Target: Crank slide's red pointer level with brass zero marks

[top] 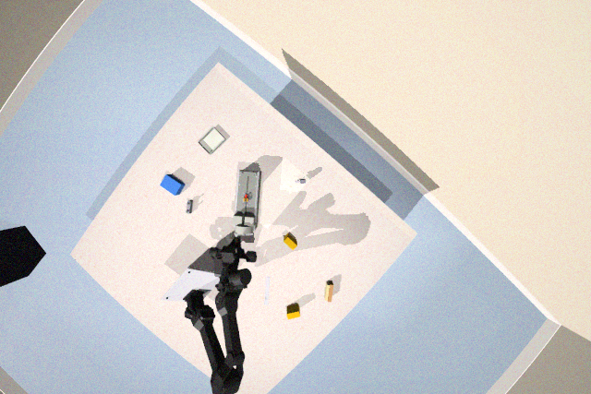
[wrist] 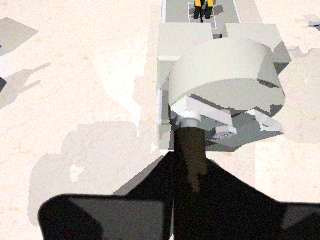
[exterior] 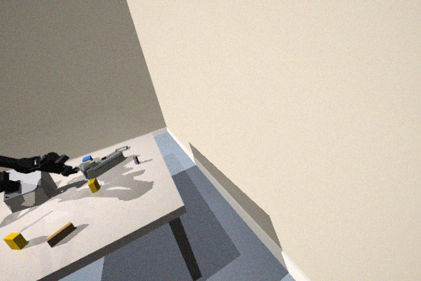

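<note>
The grey crank machine (top: 255, 189) (exterior: 106, 164) lies beyond the arm, its round housing (wrist: 225, 70) towards the gripper. A pale crank arm (wrist: 207, 111) crosses the housing's near face. The dark handle (wrist: 190, 137) sticks out from its left end. My gripper (top: 237, 238) (exterior: 77, 170) (wrist: 182, 157) is shut on the handle. The red pointer (top: 246, 196) shows tiny on the slide, close by a yellow brass-coloured spot (top: 245, 199). Yellow parts (wrist: 203, 3) are cut off at the wrist view's top edge. Whether pointer and marks are level is too small to tell.
A white-topped box (top: 190, 283) stands left of the arm. Yellow blocks (top: 290, 241) (top: 293, 311) and a wooden block (top: 329, 292) lie right. A blue block (top: 172, 185), a small grey piece (top: 189, 206) and a pale tray (top: 212, 140) lie left of the machine.
</note>
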Motion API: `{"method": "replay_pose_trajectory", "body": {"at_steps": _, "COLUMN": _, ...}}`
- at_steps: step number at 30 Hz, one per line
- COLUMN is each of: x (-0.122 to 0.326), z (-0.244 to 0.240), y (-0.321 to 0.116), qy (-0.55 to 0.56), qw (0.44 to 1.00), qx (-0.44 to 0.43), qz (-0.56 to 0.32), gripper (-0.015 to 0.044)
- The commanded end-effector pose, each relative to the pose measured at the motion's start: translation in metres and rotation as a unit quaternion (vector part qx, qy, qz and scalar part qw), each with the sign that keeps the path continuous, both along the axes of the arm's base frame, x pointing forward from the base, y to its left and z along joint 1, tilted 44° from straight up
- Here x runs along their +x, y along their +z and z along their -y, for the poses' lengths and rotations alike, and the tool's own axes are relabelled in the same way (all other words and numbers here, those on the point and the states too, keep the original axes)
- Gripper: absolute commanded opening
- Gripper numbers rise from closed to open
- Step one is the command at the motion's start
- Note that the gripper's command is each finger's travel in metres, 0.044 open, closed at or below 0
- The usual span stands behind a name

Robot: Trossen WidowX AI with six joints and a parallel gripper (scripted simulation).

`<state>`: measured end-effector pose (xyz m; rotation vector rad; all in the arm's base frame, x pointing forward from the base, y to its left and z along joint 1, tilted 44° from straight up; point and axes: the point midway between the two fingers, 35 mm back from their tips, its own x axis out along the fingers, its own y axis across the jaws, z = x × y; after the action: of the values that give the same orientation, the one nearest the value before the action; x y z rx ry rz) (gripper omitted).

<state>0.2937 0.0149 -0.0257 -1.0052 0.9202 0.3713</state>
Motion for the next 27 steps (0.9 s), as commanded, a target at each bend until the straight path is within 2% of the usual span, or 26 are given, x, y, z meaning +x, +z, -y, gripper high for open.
{"method": "replay_pose_trajectory", "body": {"at_steps": 1, "x": 0.002, "z": -0.003, "y": 0.008, "qy": 0.002, "qw": 1.000, "qx": 0.001, "qz": 0.006, "gripper": 0.0000}}
{"method": "replay_pose_trajectory", "body": {"at_steps": 27, "x": 0.011, "z": -0.001, "y": 0.022, "qy": 0.002, "qw": 1.000, "qx": 0.001, "qz": 0.006, "gripper": 0.0000}}
